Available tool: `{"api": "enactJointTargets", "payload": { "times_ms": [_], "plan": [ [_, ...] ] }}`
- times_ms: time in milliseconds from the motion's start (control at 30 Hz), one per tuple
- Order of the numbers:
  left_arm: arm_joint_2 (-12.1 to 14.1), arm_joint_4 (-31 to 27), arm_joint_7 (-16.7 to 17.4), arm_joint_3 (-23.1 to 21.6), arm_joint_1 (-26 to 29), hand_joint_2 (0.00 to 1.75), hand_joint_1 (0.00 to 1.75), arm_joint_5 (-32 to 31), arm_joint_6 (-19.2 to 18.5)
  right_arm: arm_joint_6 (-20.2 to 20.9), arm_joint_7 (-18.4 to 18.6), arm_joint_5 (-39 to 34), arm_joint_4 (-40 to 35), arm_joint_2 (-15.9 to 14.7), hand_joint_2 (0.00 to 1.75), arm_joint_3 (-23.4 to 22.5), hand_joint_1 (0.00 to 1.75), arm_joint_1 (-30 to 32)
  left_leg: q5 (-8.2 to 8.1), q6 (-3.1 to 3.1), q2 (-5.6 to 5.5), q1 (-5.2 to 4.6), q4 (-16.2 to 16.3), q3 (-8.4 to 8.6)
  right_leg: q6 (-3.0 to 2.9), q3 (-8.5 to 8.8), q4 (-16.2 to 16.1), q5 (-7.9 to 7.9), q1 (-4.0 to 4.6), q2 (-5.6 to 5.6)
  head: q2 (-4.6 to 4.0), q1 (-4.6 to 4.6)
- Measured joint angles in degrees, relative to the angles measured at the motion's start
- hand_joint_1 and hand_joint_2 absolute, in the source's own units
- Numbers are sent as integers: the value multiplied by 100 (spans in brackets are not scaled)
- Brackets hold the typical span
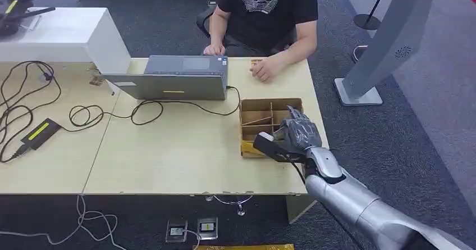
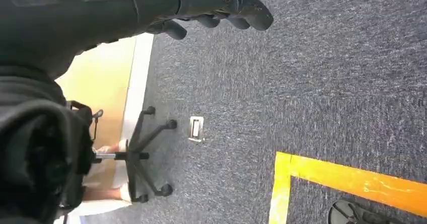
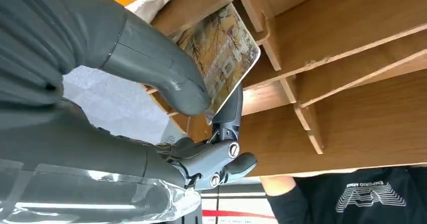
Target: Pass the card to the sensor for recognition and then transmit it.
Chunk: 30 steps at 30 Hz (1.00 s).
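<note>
My right hand point(image 1: 297, 132) hovers over the near compartments of a wooden divided box point(image 1: 269, 105) at the table's right end. In the right wrist view its thumb point(image 3: 161, 68) and a dark finger pinch a card point(image 3: 226, 53) with a brown and gold print, close to the box's dividers point(image 3: 302, 108). A flat black device point(image 1: 39, 133) with a yellow strip, wired with cables, lies on the left part of the table. My left hand point(image 2: 216, 7) hangs over grey carpet with its fingers loosely apart, holding nothing.
A grey laptop point(image 1: 179, 78) stands open at the table's far middle, and black cables point(image 1: 140, 112) trail from it. A person point(image 1: 264, 14) sits behind, one hand point(image 1: 264, 70) resting near the box. A white cabinet point(image 1: 62, 33) stands far left, a grey stand point(image 1: 381, 53) on the right.
</note>
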Motion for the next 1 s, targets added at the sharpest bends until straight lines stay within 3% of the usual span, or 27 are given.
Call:
{"api": "enactJointTargets", "payload": {
  "times_ms": [1000],
  "plan": [
    [-52, 0, 210, -2, 0, 0, 0, 7, 234, -275, 177, 31, 245, 81, 175, 240, 175, -84, 6, -3, 18, 0, 0, 11, -3, 4, -1, 16, 0, 17, 2, 0]
  ]
}}
